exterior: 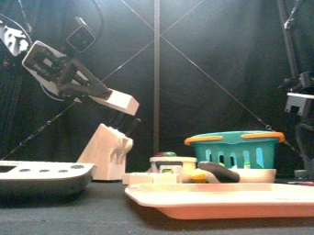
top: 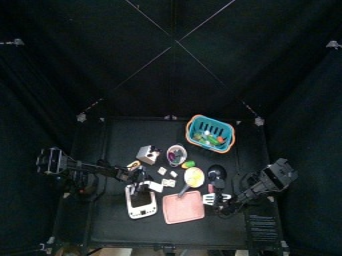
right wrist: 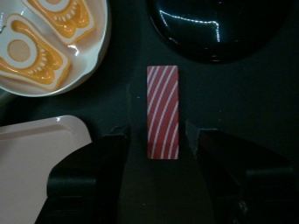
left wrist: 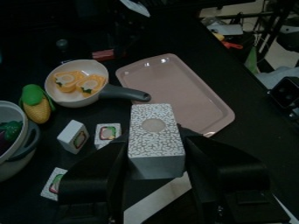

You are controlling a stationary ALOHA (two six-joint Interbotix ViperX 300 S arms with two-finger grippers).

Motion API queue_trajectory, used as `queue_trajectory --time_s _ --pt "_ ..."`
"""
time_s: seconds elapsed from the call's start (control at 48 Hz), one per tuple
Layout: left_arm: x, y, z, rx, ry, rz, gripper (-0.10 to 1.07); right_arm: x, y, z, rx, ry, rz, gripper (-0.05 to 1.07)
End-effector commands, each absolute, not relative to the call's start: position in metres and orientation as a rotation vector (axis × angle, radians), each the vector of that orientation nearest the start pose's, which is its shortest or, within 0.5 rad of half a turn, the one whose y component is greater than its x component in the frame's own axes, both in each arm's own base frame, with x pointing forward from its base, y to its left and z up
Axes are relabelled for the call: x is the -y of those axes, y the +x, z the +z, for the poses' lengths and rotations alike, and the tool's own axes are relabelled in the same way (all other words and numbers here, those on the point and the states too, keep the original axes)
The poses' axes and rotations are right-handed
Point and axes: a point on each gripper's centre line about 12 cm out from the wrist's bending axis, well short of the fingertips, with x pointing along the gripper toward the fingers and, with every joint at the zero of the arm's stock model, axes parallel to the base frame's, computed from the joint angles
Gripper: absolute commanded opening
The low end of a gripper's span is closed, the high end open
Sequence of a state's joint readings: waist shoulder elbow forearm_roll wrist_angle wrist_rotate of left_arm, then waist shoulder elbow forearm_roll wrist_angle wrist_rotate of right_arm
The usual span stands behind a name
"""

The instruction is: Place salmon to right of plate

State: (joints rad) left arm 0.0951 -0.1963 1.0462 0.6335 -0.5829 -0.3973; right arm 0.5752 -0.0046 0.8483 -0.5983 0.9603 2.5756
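The salmon point(right wrist: 163, 111), a red-and-white striped strip, lies flat on the black table. In the right wrist view it is close beside the cream plate point(right wrist: 41, 39), which holds egg-like pieces. My right gripper point(right wrist: 162, 136) is open, with its jaws on either side of the salmon and not closed on it. In the top view the right gripper point(top: 219, 198) is just right and front of the plate point(top: 195, 177). My left gripper point(left wrist: 152, 162) holds a white speckled block point(left wrist: 158, 140) above the table. The plate also shows in the left wrist view point(left wrist: 76, 81).
A pink tray point(top: 185, 208) lies at the front, left of the right gripper. A teal basket point(top: 210, 130) stands at the back. A shiny black object point(right wrist: 216, 31) is near the salmon. Corn point(left wrist: 35, 103) and small tiles point(left wrist: 73, 136) lie on the table. A white appliance point(exterior: 43, 174) is at the front left.
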Motion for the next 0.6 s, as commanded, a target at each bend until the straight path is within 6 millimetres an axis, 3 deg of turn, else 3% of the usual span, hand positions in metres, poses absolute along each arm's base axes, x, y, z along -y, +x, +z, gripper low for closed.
queue_trajectory --time_s 0.0,0.417,0.583 --pt "0.009 0.308 0.174 -0.314 0.074 -0.256 0.49 -0.088 0.238 0.105 -0.726 0.969 -1.283 0.87" --pt "0.009 0.307 0.173 -0.316 0.073 -0.257 0.49 -0.088 0.238 0.108 -0.732 0.962 -1.271 0.87" --pt "0.009 0.308 0.172 -0.319 0.072 -0.257 0.49 -0.088 0.237 0.117 -0.727 0.970 -1.233 0.87"
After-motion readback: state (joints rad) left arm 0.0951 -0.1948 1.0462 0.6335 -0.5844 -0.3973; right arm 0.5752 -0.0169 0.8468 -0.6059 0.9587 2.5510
